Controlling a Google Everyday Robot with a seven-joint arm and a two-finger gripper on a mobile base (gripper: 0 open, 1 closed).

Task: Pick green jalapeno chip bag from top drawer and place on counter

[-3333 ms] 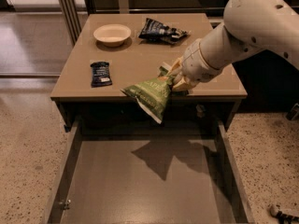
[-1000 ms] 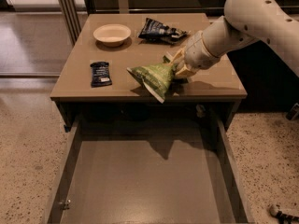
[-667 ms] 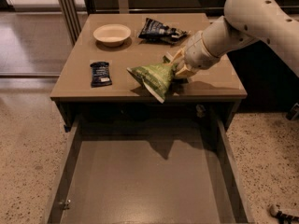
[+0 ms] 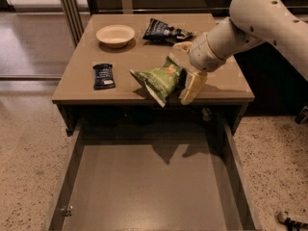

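The green jalapeno chip bag [image 4: 158, 81] lies on the counter [image 4: 139, 57] at its front edge, one corner hanging over the open top drawer [image 4: 149, 186]. My gripper [image 4: 186, 69] is at the bag's right end. Its fingers are spread apart, one cream finger [image 4: 192, 86] toward the counter's front edge and the other further back. The bag's right end sits between them, and they no longer pinch it. The drawer below is pulled fully out and its flat bottom is bare.
On the counter are a cream bowl [image 4: 115, 34] at the back left, a dark navy chip bag [image 4: 163, 32] at the back middle and a small dark blue snack packet [image 4: 103, 75] at the left. Speckled floor lies on both sides of the drawer.
The gripper carried the bag from above the drawer's back end onto the counter. Its fingers have now spread apart and the bag rests on the counter's front edge.
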